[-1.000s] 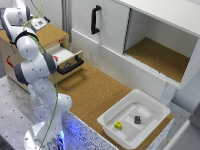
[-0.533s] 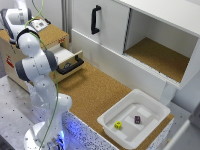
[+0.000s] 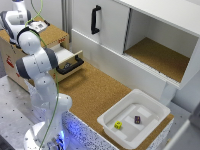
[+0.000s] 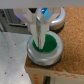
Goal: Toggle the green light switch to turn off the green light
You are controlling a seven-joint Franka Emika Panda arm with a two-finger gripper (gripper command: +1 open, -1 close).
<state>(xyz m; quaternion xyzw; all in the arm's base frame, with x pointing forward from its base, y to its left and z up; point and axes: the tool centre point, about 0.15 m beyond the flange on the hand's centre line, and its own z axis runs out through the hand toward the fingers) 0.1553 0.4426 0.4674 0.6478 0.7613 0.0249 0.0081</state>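
Observation:
The green light switch (image 4: 49, 47) is a round green button in a silver housing on top of a wooden box (image 4: 45, 74). In the wrist view my gripper (image 4: 40, 43) points straight down onto the green face. Its two fingers (image 4: 37, 27) are pressed together with nothing between them, and their tips touch the button. In the exterior view the gripper (image 3: 18, 14) is at the far upper left over the box top (image 3: 52, 34), and the arm hides the switch there. The button looks dull green; I cannot tell if it is lit.
The box's drawer (image 3: 70, 64) with a black handle stands open below the arm. A white cabinet with a black door handle (image 3: 95, 20) and an open compartment (image 3: 160, 55) fills the back. A white bin (image 3: 106, 121) holds a yellow cube (image 3: 118, 125) and a dark block (image 3: 137, 119).

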